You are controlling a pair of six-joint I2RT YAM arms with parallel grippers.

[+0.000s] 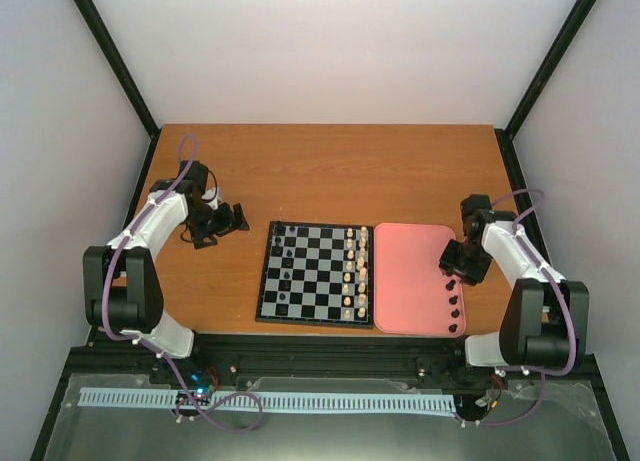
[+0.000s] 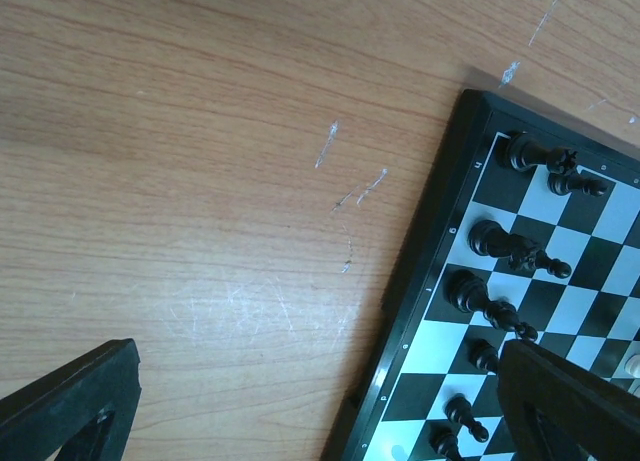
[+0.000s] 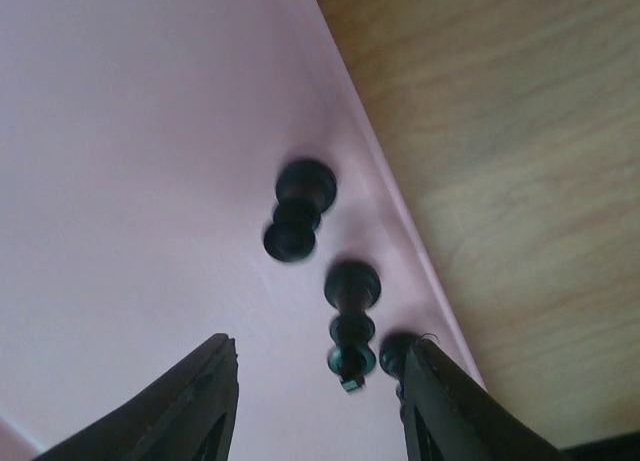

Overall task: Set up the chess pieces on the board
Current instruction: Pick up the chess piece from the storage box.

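The board (image 1: 316, 273) lies mid-table with black pieces (image 1: 283, 263) along its left side and cream pieces along its right. More black pieces (image 1: 452, 296) stand in a row on the pink tray (image 1: 412, 278). My right gripper (image 1: 457, 266) hangs open and empty just above the tray's right edge; in its wrist view two black pieces (image 3: 296, 211) (image 3: 351, 316) stand ahead of the fingers (image 3: 195, 401) and a third (image 3: 395, 351) is half hidden by the right finger. My left gripper (image 1: 228, 221) is open and empty over bare wood left of the board (image 2: 440, 271).
Cream pieces (image 1: 356, 266) fill the board's two right columns. The table's right edge runs well to the right of the tray (image 3: 150, 131). Black frame posts stand at the back corners.
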